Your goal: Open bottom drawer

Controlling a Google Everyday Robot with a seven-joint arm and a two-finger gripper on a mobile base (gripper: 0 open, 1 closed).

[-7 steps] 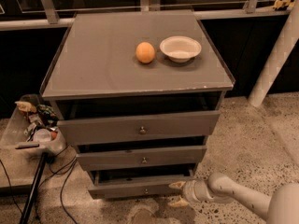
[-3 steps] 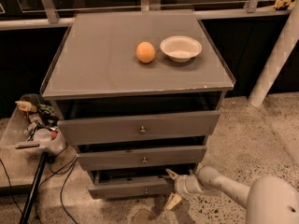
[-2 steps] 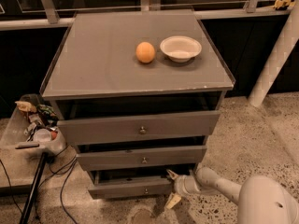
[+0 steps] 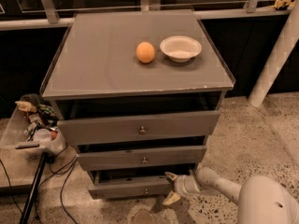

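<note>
Gripper (image 4: 172, 187) was down low near the floor (image 4: 261, 139), reaching in from the right with my white arm (image 4: 219, 185) behind it. Fingers (image 4: 169, 176) were spread apart, one tan tip high and one low, bracketing the right end of the bottom drawer (image 4: 121, 189). Whether either tip touched the front, I couldn't tell. That drawer sat at the foot of the cabinet, lowest of three, its front standing a little proud with a dark gap above it. Its small knob (image 4: 146, 190) was just left of my fingers and not between them.

By my reading, this was the approach-and-grip step, with the pull not yet made. The next move called for a firm hold, either hooking the front's right edge or shifting left to close on the knob. Then a straight pull outward, kept level so the drawer didn't bind.

Above it came the middle drawer (image 4: 140, 157) and the top drawer (image 4: 140, 126), each with a centre knob. On the grey cabinet top (image 4: 93, 59) an orange (image 4: 145, 52) sat just beside a white bowl (image 4: 181, 48), apart from it.

Off to the left stood a clear bin (image 4: 32, 125) of clutter, with cables (image 4: 60, 171) trailing on the speckled floor. A white post (image 4: 275, 59) leaned at right, and a rail (image 4: 28, 23) ran along the dark back wall.
</note>
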